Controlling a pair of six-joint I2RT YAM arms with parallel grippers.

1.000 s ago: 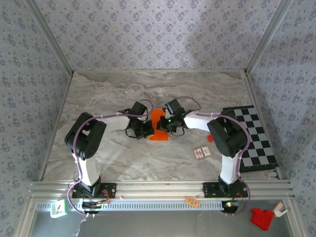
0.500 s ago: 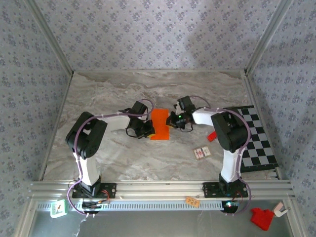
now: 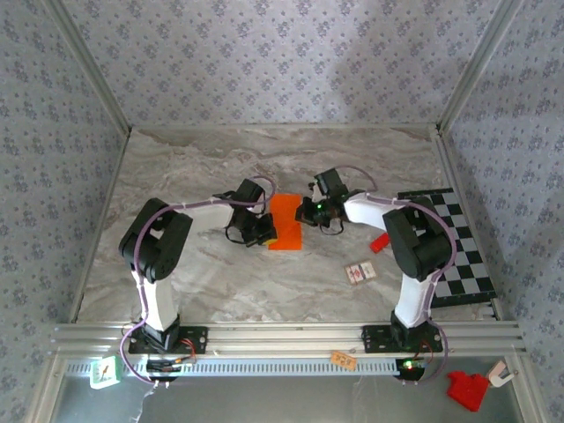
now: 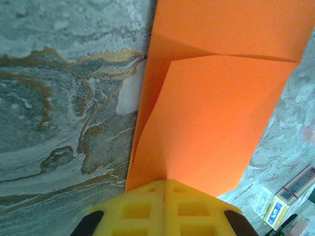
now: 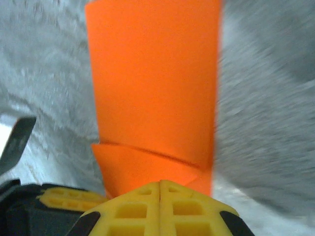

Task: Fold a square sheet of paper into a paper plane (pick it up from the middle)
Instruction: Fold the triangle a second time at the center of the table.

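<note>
the square sheet of paper (image 3: 285, 222) lies flat in the middle of the bench (image 3: 220, 167), folded into a narrow strip with its long axis running away from the arm bases. left wrist view: the paper (image 4: 211, 113) shows stacked layers with a diagonal crease across them. right wrist view: the paper (image 5: 155, 83) has a small folded flap just by the fingers. reads as a mid-fold stage, no pointed dart yet.

left claw (image 3: 262, 231) is at the strip's left near edge. close up, the left claw (image 4: 165, 189) is pressed together with its tips touching the paper edge. right claw (image 3: 308, 211) is at the right edge, and close up the right claw (image 5: 160, 189) is also pressed together but moving just above the paper. can't tell if the left claw pinches a layer or only presses down. likely the left claw pins the strip so the folds lie flat and it doesn't slide.

small red block (image 3: 379, 243) and checkered board (image 3: 458, 256) sit to the right, well apart from the paper.
</note>
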